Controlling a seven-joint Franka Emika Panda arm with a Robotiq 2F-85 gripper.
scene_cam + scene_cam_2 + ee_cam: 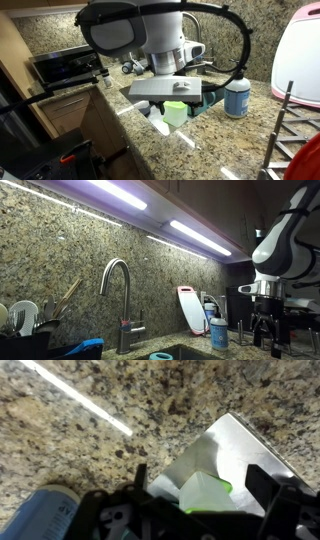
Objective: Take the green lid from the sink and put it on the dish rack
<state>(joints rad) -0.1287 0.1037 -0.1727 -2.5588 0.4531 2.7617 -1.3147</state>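
Wrist cam close above sink (243,442); ext cams share bottle (237,98) (218,332).

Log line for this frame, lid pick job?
phase: pre-grasp | gripper: open, over sink | green lid: in sink, not gripped | dish rack: lid not on it

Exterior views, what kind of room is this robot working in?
Most likely a home kitchen. A curved chrome faucet rises from a speckled granite counter, a cutting board stands against the matching backsplash, and under-cabinet lights run above.
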